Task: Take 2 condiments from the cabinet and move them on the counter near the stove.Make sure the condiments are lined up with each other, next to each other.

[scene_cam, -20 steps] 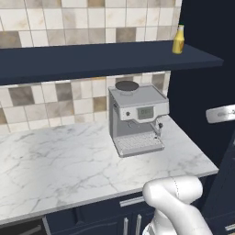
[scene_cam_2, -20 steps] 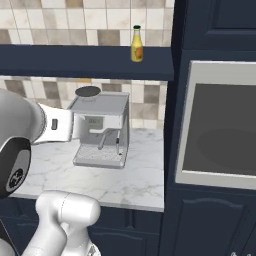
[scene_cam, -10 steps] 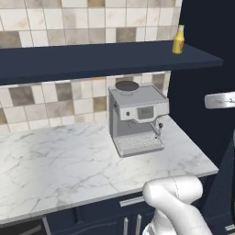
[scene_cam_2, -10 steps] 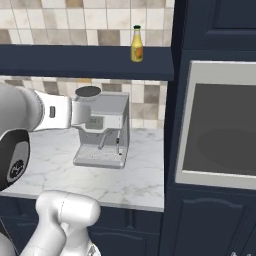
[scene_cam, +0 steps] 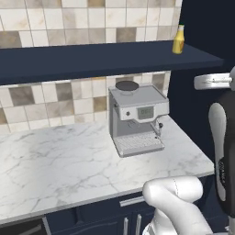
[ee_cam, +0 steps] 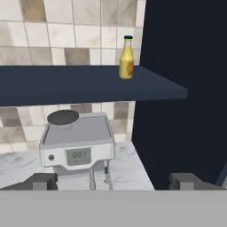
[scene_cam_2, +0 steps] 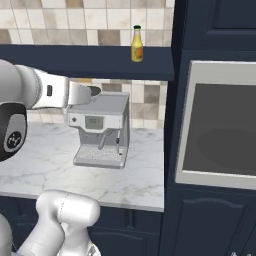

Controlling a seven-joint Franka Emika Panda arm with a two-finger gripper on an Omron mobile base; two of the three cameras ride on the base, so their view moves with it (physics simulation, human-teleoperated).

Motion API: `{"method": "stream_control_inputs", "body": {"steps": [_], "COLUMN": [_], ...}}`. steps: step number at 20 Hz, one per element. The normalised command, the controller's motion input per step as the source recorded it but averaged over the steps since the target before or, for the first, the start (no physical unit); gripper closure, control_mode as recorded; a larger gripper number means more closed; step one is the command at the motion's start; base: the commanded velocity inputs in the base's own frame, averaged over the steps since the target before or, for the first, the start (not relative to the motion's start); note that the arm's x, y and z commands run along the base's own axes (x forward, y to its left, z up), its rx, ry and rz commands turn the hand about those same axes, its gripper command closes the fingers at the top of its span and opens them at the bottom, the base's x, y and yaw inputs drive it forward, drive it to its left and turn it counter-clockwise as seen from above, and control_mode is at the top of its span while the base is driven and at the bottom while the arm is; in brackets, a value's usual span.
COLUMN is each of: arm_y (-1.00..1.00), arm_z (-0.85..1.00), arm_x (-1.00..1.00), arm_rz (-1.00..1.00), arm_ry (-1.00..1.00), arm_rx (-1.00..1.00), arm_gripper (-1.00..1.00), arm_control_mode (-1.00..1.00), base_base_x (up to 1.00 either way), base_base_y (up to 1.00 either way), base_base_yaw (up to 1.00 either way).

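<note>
Fingers (ee_cam: 113,181): two dark tips at the bottom of the hand view, set wide apart, nothing between them. They sat well short of the shelf and below its level.

Bench (scene_cam: 59,165): white marble with grey veins over navy units. It carried a coffee machine (scene_cam: 137,118) at its right end, directly under the shelf. No bottle stood on it.

Shelf (scene_cam: 101,59): long thin navy slab without doors, fixed to the tiled wall above the machine, its right end meeting a tall navy unit.

Bottle (ee_cam: 127,58): yellow body, green cap, narrow neck, small label on the belly. It stood upright near the right end of the shelf, about midway between the tiled wall and the front edge, with nothing beside it. The maroon bottle was not visible in these views.

Handling, by judgement: small and light, rigid, with a smooth and probably slippery round wall. It looked tall for its base, so a knock at the neck could tip it off the slab. Best hold would be across the wide lower body, at or just under the label, fingers level and square to it. The neck and cap seemed too slim for a sure hold.

Oven (scene_cam_2: 217,125): built into the tall unit right of the bench.
</note>
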Motion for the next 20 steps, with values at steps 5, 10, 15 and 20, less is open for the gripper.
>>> {"method": "stream_control_inputs", "body": {"steps": [5, 10, 15, 20], "arm_y": [0.00, 0.00, -0.04, -0.13], "arm_z": [0.18, 0.02, 0.00, 0.00], "arm_x": [0.40, 0.48, 0.47, 0.49], "arm_rz": [-0.10, -0.07, -0.03, 0.00], "arm_ry": [0.00, 0.00, 0.03, 0.04], "arm_rx": [0.00, 0.00, 0.00, 0.00], "arm_gripper": [-1.00, -1.00, -1.00, -1.00], "arm_control_mode": [-1.00, -1.00, -1.00, -1.00], "base_base_x": [0.00, 0.00, 0.00, 0.00], "base_base_y": [0.00, 0.00, 0.00, 0.00], "base_base_yaw": [0.00, 0.00, 0.00, 0.00]}}
